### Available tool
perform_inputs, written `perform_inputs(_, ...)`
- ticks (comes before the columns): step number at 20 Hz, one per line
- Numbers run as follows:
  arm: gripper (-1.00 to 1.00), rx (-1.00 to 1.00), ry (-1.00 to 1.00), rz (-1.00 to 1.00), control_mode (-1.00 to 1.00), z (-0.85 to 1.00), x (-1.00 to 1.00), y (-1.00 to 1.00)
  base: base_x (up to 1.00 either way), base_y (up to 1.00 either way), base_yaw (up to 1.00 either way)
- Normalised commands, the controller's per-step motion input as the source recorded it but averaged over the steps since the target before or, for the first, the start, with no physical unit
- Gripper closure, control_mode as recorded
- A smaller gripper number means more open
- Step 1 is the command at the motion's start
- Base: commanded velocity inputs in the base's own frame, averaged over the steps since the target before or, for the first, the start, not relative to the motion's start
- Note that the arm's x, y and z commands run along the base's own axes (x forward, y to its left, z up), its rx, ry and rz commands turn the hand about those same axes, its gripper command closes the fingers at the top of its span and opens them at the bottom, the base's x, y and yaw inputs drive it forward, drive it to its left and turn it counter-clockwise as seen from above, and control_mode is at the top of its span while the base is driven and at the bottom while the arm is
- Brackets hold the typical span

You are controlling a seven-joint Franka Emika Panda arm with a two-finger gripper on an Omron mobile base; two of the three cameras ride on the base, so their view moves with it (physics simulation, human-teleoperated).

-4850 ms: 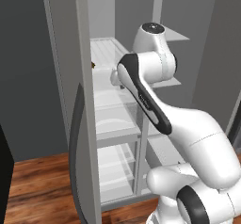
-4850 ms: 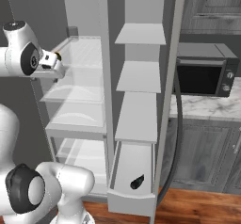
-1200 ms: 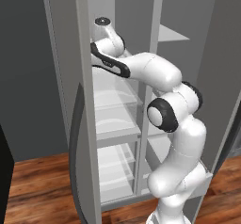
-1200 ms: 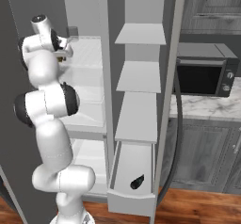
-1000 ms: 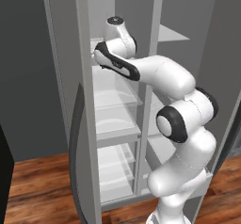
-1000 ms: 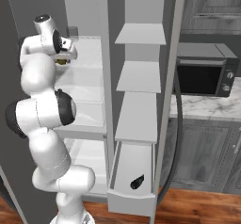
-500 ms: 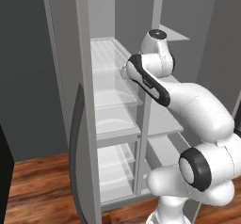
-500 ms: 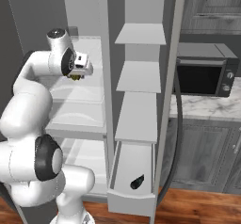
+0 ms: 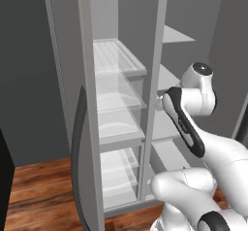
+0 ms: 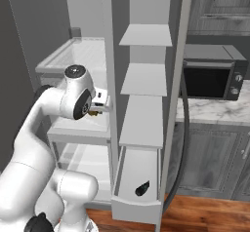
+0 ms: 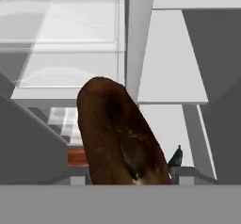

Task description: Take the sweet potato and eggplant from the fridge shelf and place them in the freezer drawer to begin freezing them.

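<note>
My gripper (image 10: 101, 106) is shut on the sweet potato (image 11: 120, 136), a brown lump that looms large in the middle of the hand view. The hand hangs in front of the fridge's centre post, at mid height, out of the left compartment. The eggplant (image 10: 141, 188), a small near-black oval, lies in the open freezer drawer (image 10: 135, 205) at the bottom right. It also peeks past the potato as a dark bit, the eggplant (image 11: 175, 158). The ribbed fridge shelf (image 10: 73, 50) up in the left compartment is bare, as is the same fridge shelf (image 9: 116, 55).
The right compartment holds stacked flat shelves (image 10: 145, 35) above the drawer. A black microwave (image 10: 210, 77) sits on a marble counter (image 10: 219, 111) to the right. The open fridge door (image 9: 80, 128) stands at the left edge. Clear bins (image 9: 118, 96) sit below the ribbed shelf.
The arm has pulled back from the upper shelf and swung right and down, carrying the sweet potato out of the left compartment toward the centre post.
</note>
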Motion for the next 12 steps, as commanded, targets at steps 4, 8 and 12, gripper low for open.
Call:
perform_inputs(4,1.0,-0.11,0.3,-0.32,-1.0,-0.66,-0.14,-0.83,0.0,0.0,0.0)
perform_inputs(8,1.0,-0.04,0.22,-0.28,-1.0,-0.81,0.07,-0.91,0.0,0.0,0.0)
perform_inputs(12,1.0,0.01,0.12,-0.21,-1.0,-0.7,0.37,-0.53,0.0,0.0,0.0)
